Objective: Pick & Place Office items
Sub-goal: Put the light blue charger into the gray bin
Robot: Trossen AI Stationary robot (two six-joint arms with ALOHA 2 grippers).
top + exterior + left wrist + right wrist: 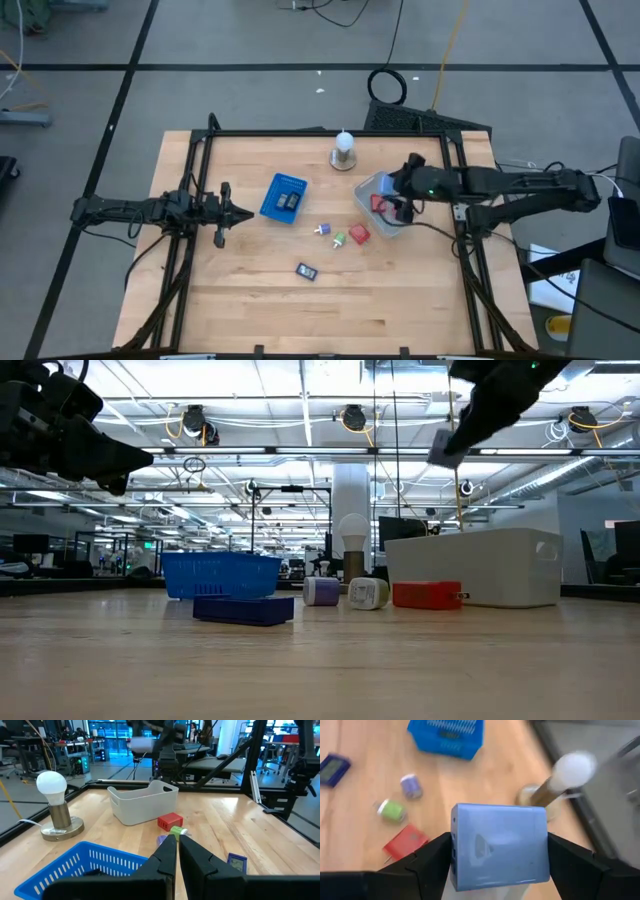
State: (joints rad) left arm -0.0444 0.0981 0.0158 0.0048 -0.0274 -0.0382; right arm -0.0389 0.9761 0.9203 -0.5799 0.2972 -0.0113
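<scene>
My right gripper [500, 862] is shut on a light blue squarish block [500, 845], high above the clear grey tray [368, 190]; the low view shows the block [444, 448] well off the table. A red piece [378, 203] lies in the tray. On the wood lie a red block [359, 235], a green bit [339, 239], a purple-white bit [322, 230] and a dark rectangular piece [307, 270]. Two dark pieces sit in the blue mesh basket [284, 196]. My left gripper [238, 212] is shut, hovering left of the basket, touching nothing. My right gripper pinches the blue block between its two fingers, one finger [427, 862] on each of two opposite side faces [456, 845]. The fingers come from above, slanting down. The block is lifted clear, its broad face toward the wrist camera, above the tray.
A white bulb-like knob on a round base [344, 150] stands near the far edge, just beyond the tray. A black frame [320, 132] borders the table's far and side edges. Bare wood spreads across the near half of the table [330, 310].
</scene>
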